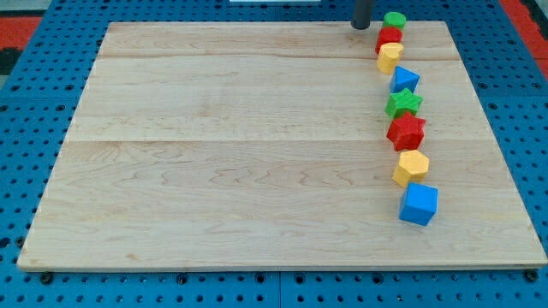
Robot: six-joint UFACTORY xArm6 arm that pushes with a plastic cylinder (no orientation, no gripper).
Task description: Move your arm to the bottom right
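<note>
My tip [362, 26] is at the view's top edge of the wooden board [231, 145], just left of the top of a column of blocks. The column runs down the view's right side: a green round block [395, 20], a red block [390, 37], a yellow block [390, 56], a blue triangular block [404, 80], a green star [403, 104], a red star [406, 131], a yellow hexagon [411, 167] and a blue cube [419, 204]. The tip touches none of them.
The board lies on a blue perforated table [26, 103]. Red patches show at the view's top corners [524, 15].
</note>
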